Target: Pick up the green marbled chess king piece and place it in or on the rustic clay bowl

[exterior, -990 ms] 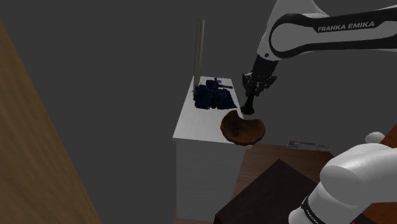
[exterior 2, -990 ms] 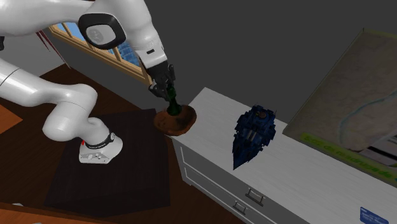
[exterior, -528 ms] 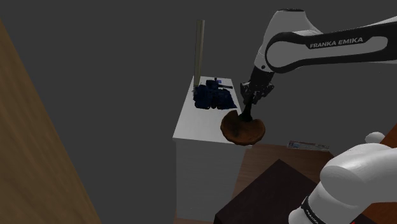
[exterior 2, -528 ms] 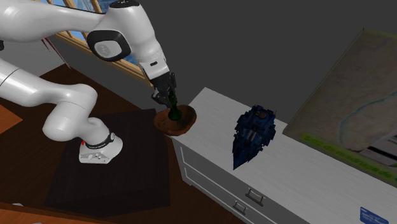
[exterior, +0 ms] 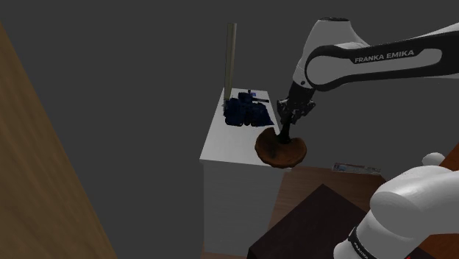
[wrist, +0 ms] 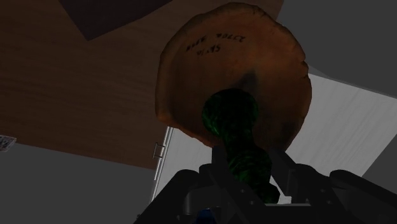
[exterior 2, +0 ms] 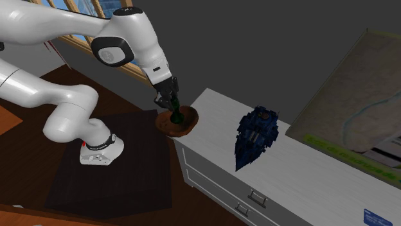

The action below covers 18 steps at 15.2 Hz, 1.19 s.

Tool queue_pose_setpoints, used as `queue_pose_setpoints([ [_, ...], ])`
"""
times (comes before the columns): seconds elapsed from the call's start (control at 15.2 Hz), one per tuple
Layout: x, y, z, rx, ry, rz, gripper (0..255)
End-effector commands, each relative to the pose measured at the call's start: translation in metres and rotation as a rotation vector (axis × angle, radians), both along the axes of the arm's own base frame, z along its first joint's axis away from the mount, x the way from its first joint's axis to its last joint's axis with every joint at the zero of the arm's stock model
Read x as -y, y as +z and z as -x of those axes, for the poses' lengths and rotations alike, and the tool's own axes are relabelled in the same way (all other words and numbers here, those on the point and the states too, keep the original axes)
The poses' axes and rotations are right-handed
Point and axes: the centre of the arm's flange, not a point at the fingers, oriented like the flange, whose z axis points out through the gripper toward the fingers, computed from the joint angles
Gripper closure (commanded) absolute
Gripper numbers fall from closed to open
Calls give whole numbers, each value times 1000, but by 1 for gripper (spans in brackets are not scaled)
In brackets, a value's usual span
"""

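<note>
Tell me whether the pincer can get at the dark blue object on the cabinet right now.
Probably not yet: the pincer is shut on the green chess king over the brown bowl. The white cabinet top beyond holds the dark blue object.

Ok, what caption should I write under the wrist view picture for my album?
The black pincer clasps the green marbled chess king, its base pointing into the brown bowl.

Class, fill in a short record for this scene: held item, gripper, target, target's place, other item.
held item: green marbled chess king piece, base over the bowl
gripper: black two-finger gripper, shut on the piece
target: brown uneven-rimmed bowl
target's place: edge of white drawer cabinet top
other item: dark blue blocky object
</note>
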Motion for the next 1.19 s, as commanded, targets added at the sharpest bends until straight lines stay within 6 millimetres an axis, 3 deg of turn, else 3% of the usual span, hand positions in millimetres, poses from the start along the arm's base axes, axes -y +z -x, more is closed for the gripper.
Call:
queue_pose_setpoints([
  [0.0,0,0,0,0,0,0,255],
  [0.07,0,0,0,0,0,0,0],
  [0.4,0,0,0,0,0,0,0],
  [0.66,-5,49,11,0,0,0,0],
  [1.12,-5,49,11,0,0,0,0],
])
